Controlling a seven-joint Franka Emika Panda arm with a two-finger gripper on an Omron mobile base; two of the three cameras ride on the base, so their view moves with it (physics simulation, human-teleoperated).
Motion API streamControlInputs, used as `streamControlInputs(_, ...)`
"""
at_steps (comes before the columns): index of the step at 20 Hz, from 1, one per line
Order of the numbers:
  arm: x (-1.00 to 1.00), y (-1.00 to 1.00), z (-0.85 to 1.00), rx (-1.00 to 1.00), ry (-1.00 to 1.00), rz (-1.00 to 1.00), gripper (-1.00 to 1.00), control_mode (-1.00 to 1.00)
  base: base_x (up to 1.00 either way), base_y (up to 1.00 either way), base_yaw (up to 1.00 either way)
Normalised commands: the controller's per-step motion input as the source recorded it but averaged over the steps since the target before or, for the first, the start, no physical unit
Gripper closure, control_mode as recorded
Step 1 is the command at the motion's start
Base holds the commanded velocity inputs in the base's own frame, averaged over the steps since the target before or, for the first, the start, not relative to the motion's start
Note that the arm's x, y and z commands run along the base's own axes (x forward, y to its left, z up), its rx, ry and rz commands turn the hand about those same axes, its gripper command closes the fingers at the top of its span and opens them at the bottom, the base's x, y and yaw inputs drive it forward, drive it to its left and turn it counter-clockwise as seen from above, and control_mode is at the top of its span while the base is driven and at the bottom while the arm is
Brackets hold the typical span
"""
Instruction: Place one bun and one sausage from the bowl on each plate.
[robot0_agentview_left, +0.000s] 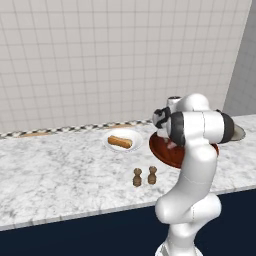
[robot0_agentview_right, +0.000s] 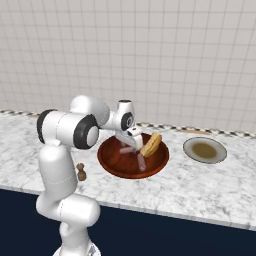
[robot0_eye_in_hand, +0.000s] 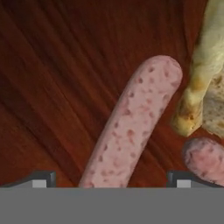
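the step in hand reads as picking a sausage out of the bowl (robot0_agentview_right: 112, 165); the gripper (robot0_eye_in_hand: 111, 177) hangs low inside the reddish-brown dish, its jaws spread wide with one dark tip at 7 o'clock and the other at 5 o'clock of the hand view, and the pink speckled sausage (robot0_eye_in_hand: 131, 131) runs up between them toward 1 o'clock, not yet pinched; a second sausage (robot0_eye_in_hand: 205, 159) lies at 4 o'clock and a pale bun (robot0_eye_in_hand: 203, 74) at 2 o'clock, close beside the first; in the left base view one white plate (robot0_agentview_left: 111, 136) at 9 o'clock of the bowl already carries a bun (robot0_agentview_left: 120, 142) and no sausage that i can see; in the right base view another round dish (robot0_agentview_right: 205, 150) sits at 3 o'clock of the bowl, with nothing on it; two small brown shakers (robot0_agentview_left: 144, 176) stand at the counter's near side; the next move, as i judge it, calls for a short descent, keeping the tips clear of the neighbouring bun, then a close across the sausage; no brand, label or writing can be read anywhere.
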Motion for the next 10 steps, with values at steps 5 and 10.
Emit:
streamControlInputs(5,0.0,0.0,-0.27,0.04,-0.09,-0.22,-1.0,-1.0,0.0,0.0,0.0)
streamControlInputs(10,-0.01,0.0,-0.1,0.0,-0.01,-0.06,1.0,-1.0,0.0,0.0,0.0)
